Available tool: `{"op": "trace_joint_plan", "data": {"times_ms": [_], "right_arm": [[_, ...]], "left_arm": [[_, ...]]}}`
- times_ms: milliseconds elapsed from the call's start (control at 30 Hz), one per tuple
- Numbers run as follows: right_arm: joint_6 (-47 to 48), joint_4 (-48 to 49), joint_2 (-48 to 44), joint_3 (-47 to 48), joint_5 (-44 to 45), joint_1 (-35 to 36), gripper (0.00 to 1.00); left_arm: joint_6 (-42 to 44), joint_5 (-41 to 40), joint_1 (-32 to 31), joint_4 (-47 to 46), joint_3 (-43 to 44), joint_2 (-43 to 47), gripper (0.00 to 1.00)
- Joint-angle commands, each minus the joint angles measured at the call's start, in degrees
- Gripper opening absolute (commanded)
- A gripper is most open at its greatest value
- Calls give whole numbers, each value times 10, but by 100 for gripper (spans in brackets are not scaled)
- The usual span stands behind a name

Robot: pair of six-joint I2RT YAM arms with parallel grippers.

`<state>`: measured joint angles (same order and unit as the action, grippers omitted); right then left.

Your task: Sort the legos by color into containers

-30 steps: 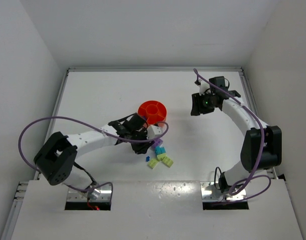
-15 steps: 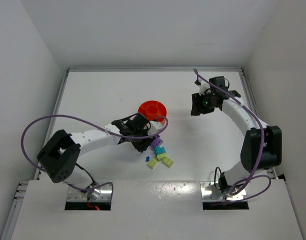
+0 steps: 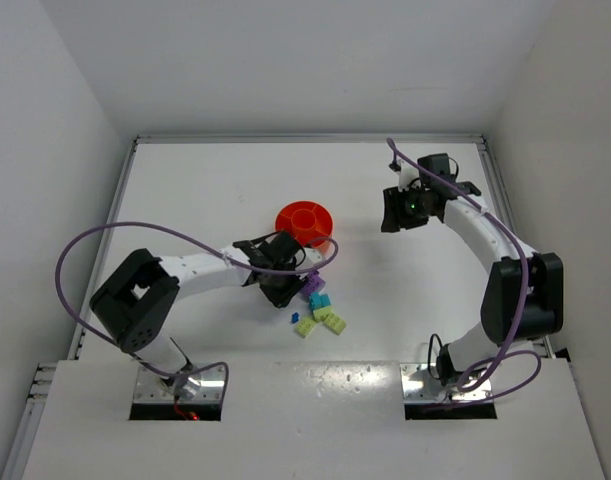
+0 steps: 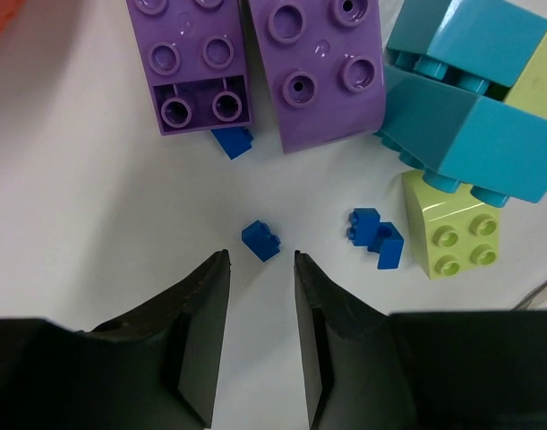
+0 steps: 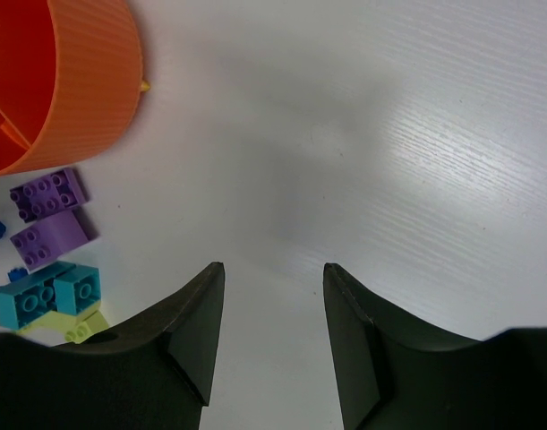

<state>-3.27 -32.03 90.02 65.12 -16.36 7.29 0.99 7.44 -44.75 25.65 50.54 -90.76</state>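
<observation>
**Left gripper (image 4: 261, 260) hung low over the loose legos (image 3: 320, 305), jaws slightly parted and gripping nothing**

On the white worktop (image 3: 185, 190), the right gripper (image 5: 273, 273) hung toward the far right corner, its jaws spread and empty. The orange bowl (image 3: 288, 217) sat about midway between the side edges, the bricks clustered just on its near-edge side. Purple bricks (image 4: 191, 63) lay side by side, teal bricks (image 4: 470, 125) and a yellow-green brick (image 4: 452, 237) next to them. A tiny blue brick (image 4: 260, 240) sat just ahead of the left fingertips (image 4: 215, 269).
</observation>
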Motion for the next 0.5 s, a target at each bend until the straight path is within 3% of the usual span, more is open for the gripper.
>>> {"op": "trace_joint_plan", "data": {"times_ms": [0,467], "right_arm": [[-6,10,-24,-2,0,-2,49],[-6,10,-24,-2,0,-2,49]], "left_arm": [[-3,-6,-6,16,27,-6,41],[-3,5,-6,21,38,-40,42]]}}
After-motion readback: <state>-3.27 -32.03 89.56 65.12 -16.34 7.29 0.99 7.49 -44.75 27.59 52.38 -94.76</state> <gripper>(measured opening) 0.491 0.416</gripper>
